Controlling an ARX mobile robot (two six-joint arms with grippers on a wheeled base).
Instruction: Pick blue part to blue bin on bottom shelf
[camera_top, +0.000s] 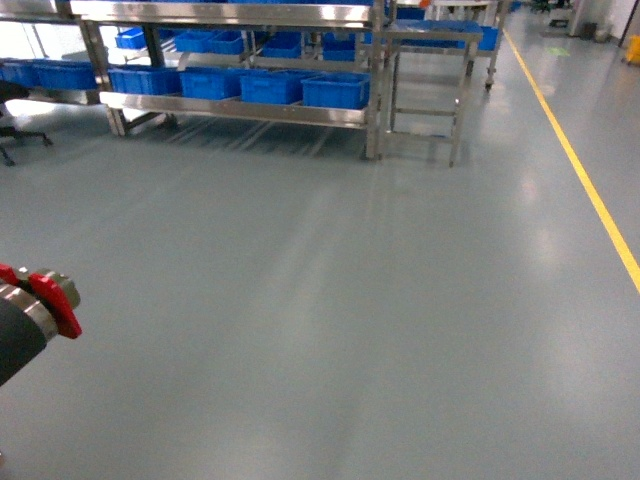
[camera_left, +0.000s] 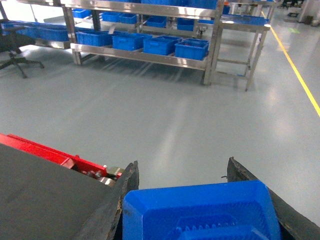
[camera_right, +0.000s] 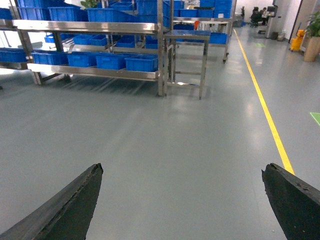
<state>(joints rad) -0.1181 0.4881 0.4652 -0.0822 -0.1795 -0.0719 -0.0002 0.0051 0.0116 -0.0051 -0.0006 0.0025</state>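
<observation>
My left gripper (camera_left: 183, 164) is shut on the blue part (camera_left: 200, 210), a moulded blue plastic piece that fills the gap between its black fingers (camera_left: 127, 185). The right gripper (camera_right: 183, 167) is open, with only grey floor between its fingers. The bottom shelf (camera_top: 230, 108) is far ahead across the floor, a steel rack level carrying a row of blue bins (camera_top: 335, 90). The same bottom shelf (camera_left: 140, 56) and blue bins (camera_left: 190, 48) show in the left wrist view, and the blue bins (camera_right: 141, 62) in the right wrist view. Neither gripper is near the rack.
A bare steel table (camera_top: 430, 35) stands against the rack's right end. A yellow floor line (camera_top: 590, 190) runs along the right. An office chair (camera_left: 15, 50) sits at the far left. A red-collared arm joint (camera_top: 40, 300) shows at lower left. Grey floor (camera_top: 320, 300) lies ahead.
</observation>
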